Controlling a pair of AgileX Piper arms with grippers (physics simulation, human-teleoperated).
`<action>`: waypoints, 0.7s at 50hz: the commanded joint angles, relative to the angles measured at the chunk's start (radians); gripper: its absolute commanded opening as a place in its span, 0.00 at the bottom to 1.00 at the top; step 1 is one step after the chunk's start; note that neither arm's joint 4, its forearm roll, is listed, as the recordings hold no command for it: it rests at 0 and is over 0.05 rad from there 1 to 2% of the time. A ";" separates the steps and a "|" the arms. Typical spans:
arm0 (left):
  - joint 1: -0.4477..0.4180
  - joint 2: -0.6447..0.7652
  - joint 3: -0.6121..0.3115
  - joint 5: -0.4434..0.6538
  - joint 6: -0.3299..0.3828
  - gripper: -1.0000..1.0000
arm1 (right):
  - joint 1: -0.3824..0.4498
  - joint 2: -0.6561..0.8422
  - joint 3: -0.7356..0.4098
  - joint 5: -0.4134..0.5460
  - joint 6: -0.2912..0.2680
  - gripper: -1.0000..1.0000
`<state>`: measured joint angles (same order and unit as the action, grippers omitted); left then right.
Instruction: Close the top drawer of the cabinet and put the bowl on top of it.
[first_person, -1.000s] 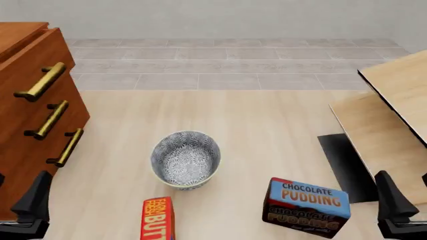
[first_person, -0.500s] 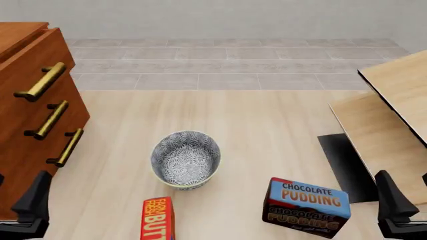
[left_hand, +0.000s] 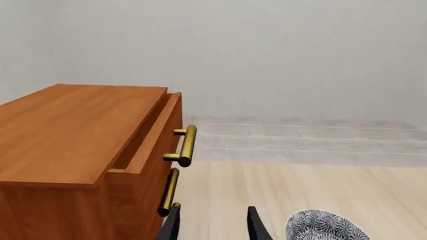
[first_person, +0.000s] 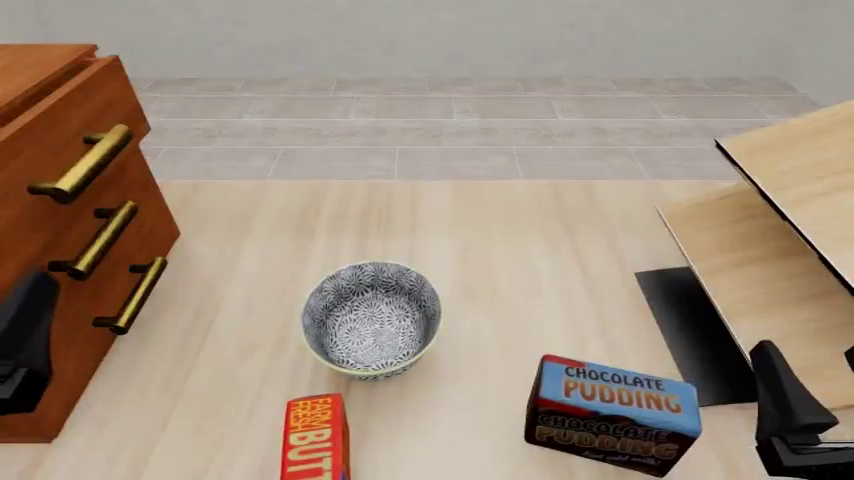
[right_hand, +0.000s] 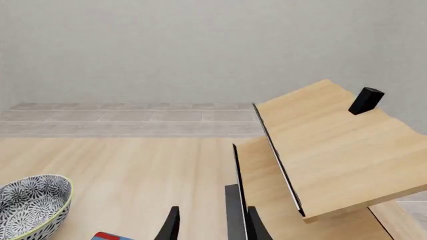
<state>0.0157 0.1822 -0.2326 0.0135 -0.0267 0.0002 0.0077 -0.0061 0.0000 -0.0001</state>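
Left pincer (left_hand: 212, 226) gapes empty; its wrist view shows top drawer (left_hand: 155, 134) ajar.

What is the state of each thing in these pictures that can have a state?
top drawer: pulled out a little, not closed.
two lower drawers: closed.
bowl: upright on the table, empty, not held.
pudding box: closed, tilted.
left gripper: open, empty.
right gripper: open, empty.
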 joint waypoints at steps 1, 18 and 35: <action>-0.026 0.107 -0.093 0.009 -0.019 1.00 | 0.000 -0.001 0.001 -0.001 0.000 1.00; -0.047 0.215 -0.164 0.011 -0.040 1.00 | 0.000 -0.001 0.001 0.000 0.000 1.00; -0.012 0.274 -0.129 -0.068 -0.044 1.00 | 0.000 -0.001 0.001 -0.001 0.000 1.00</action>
<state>-0.0100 0.4151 -0.3699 -0.0183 -0.0616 0.0002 0.0077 -0.0062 0.0000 -0.0002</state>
